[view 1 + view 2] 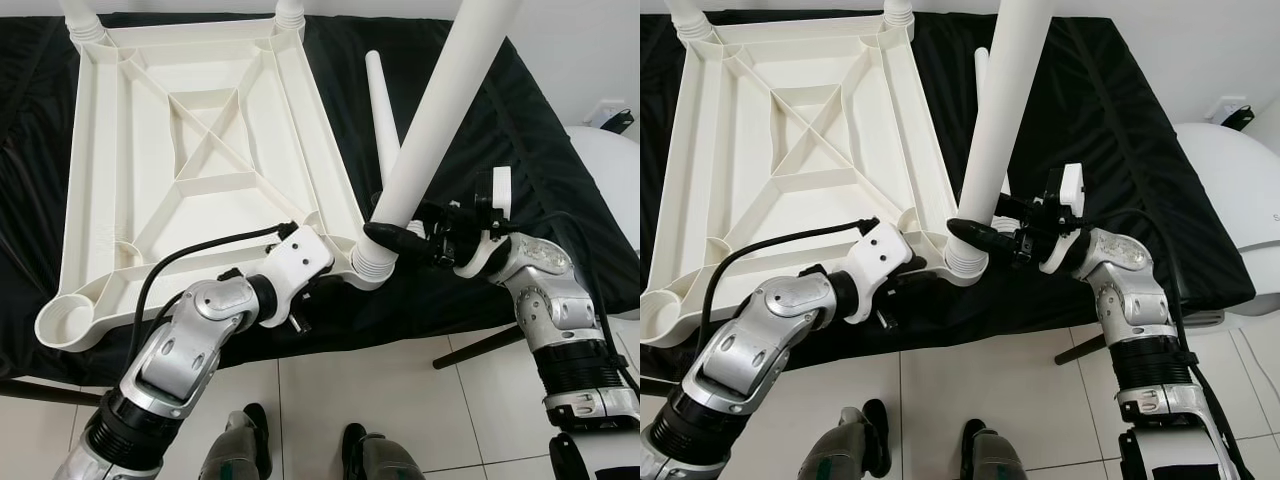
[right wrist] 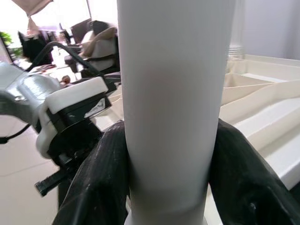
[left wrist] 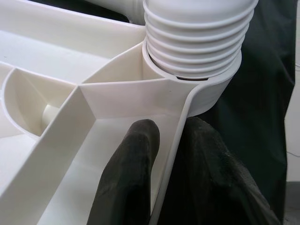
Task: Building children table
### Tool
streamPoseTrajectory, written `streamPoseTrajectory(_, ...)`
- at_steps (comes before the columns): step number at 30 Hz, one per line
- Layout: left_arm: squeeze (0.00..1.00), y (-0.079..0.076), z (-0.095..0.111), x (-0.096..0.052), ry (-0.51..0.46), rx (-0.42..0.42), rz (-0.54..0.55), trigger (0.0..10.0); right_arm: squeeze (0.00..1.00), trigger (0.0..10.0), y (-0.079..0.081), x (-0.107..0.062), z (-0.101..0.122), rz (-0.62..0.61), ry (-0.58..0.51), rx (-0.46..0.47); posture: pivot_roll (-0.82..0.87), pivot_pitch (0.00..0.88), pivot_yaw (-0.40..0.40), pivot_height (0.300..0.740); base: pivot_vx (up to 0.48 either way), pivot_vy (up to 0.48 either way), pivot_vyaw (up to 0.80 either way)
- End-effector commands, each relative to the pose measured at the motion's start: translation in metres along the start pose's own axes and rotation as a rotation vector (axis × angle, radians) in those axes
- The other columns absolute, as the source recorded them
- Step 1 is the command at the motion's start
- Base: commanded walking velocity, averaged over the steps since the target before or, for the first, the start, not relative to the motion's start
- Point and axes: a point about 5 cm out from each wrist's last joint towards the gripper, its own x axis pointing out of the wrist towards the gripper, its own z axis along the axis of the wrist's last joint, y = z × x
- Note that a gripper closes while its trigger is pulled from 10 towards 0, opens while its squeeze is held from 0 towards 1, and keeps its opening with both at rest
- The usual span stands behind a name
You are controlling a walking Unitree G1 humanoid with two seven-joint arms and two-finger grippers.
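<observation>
So, table leg point(image 1: 440, 110) standing in the near corner socket
Right gripper point(image 1: 400, 240) is squeezing it low down; left gripper point(image 3: 164, 183) is pinching the tabletop point(image 1: 190, 150) rim (upside down on black cloth point(image 1: 480, 130)).

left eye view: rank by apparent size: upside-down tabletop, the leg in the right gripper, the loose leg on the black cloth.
1. tabletop
2. leg in the right gripper, though it is nearer the camera
3. loose leg

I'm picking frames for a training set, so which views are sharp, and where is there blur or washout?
Both eye views are sharp and evenly lit; the white tabletop keeps its rib detail against the black cloth. Left wrist view: the threaded table leg is crisp, the left gripper's fingers soft. Right wrist view: the leg is blurred, the room behind overexposed.
</observation>
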Motion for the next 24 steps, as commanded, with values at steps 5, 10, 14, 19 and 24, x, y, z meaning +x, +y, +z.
streamPoseTrajectory(5,0.00,-0.025,0.009,0.003,-0.049,0.013,-0.125,10.0,0.00,10.0,0.013,-0.014,-0.051,0.038,0.218,0.196,-0.02,0.336,-0.050,0.740,0.000,0.000,0.00)
streamPoseTrajectory(10,0.00,-0.028,0.009,0.003,-0.045,0.012,-0.131,10.0,0.00,10.0,0.015,-0.016,-0.053,0.065,0.242,0.202,-0.02,0.337,-0.051,0.740,0.000,0.000,0.00)
streamPoseTrajectory(14,0.00,-0.026,0.009,0.003,-0.044,0.013,-0.120,10.0,0.00,10.0,0.019,-0.015,-0.055,0.073,0.248,0.193,-0.02,0.335,-0.048,0.740,0.000,0.000,0.00)
streamPoseTrajectory(19,0.00,-0.023,0.010,0.004,-0.046,0.013,-0.105,10.0,0.00,10.0,0.024,-0.014,-0.060,0.057,0.250,0.176,-0.02,0.332,-0.045,0.740,0.000,0.000,0.00)
streamPoseTrajectory(24,0.00,-0.019,0.011,0.005,-0.046,0.013,-0.090,10.0,0.00,10.0,0.033,-0.015,-0.066,0.038,0.258,0.168,-0.02,0.332,-0.043,0.740,0.000,0.000,0.00)
